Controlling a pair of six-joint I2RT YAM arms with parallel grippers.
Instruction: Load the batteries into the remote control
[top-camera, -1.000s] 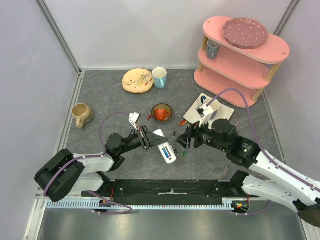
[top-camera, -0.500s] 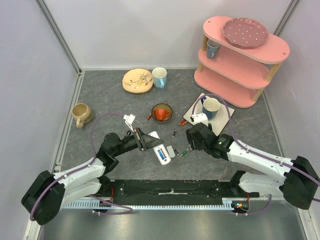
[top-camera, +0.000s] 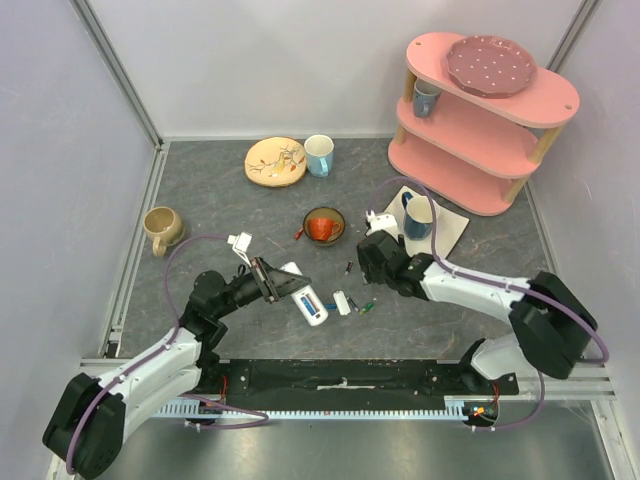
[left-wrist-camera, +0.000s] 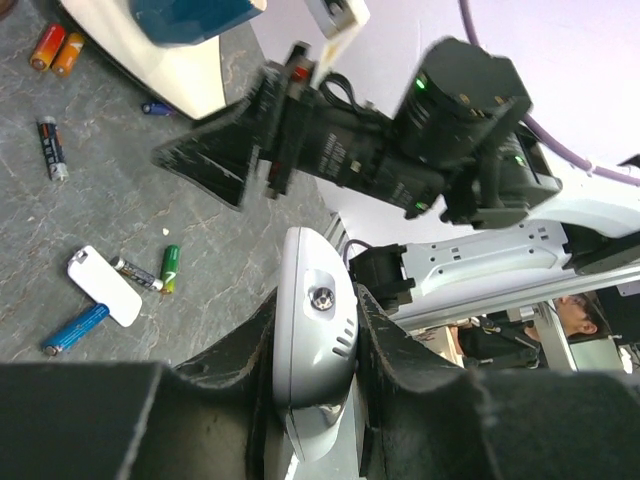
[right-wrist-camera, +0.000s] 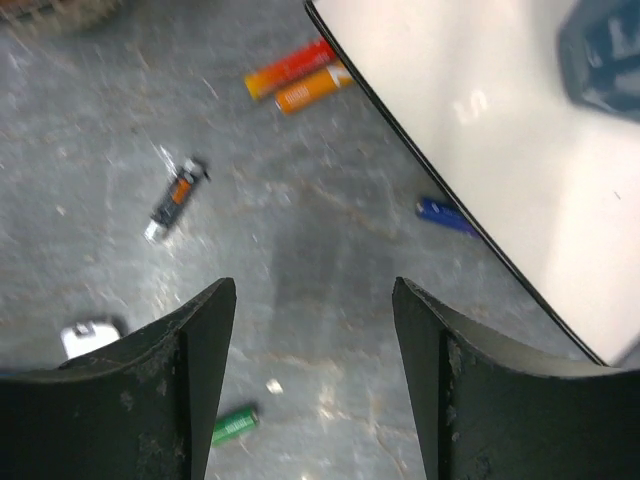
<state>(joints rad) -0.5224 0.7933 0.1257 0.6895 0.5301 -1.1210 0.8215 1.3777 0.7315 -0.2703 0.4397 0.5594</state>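
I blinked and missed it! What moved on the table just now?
The left gripper, shut on the remote control, pulled it leftward, away from the batteries. The right gripper, open and empty, moved down toward the table. The batteries and white cover stayed put.

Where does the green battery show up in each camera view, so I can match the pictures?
Top external: the green battery lies low in the middle, between the two arms, just right of the white cover piece.
Left wrist: lower left, right of the cover piece.
Right wrist: near the bottom edge, left of centre, with the cover piece up and to its left.
Shared landmark: the white cover piece.
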